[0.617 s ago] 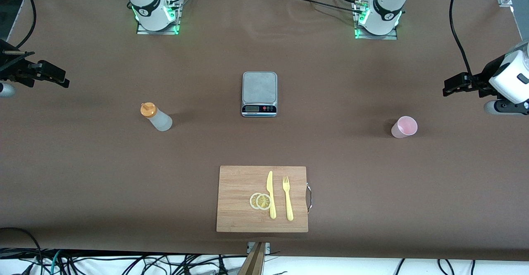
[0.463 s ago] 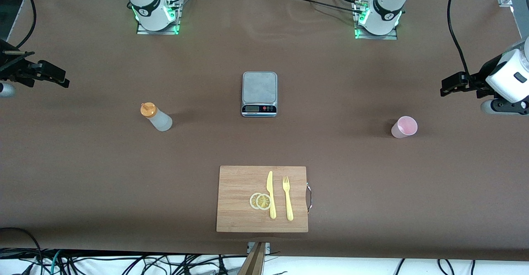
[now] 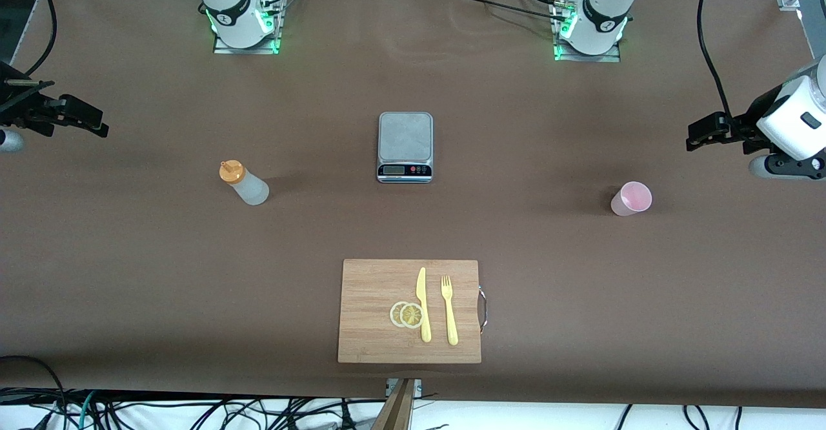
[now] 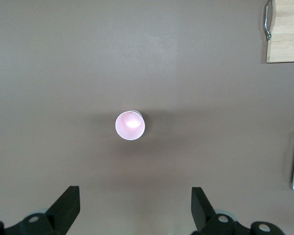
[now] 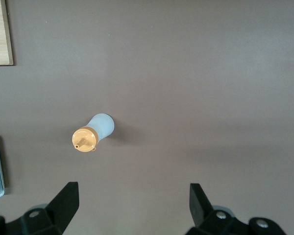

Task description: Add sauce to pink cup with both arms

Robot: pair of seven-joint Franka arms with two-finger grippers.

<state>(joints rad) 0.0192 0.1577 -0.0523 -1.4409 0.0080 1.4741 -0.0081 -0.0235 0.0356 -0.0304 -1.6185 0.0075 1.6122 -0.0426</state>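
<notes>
The sauce bottle (image 3: pixel 244 183), whitish with an orange nozzle cap, stands upright on the brown table toward the right arm's end; it also shows in the right wrist view (image 5: pixel 93 132). The pink cup (image 3: pixel 631 198) stands upright and empty toward the left arm's end, and shows in the left wrist view (image 4: pixel 130 125). My left gripper (image 3: pixel 700 132) is open and empty, up over the table's end, apart from the cup. My right gripper (image 3: pixel 87 120) is open and empty, up over the table's other end, apart from the bottle.
A grey kitchen scale (image 3: pixel 404 146) sits mid-table between the bottle and the cup. Nearer the front camera lies a wooden cutting board (image 3: pixel 371 307) with lemon slices (image 3: pixel 406 314), a yellow knife (image 3: pixel 423 304) and a yellow fork (image 3: pixel 449 309).
My left gripper has shifted slightly inward over the table's end. The right arm, bottle and cup have not moved.
</notes>
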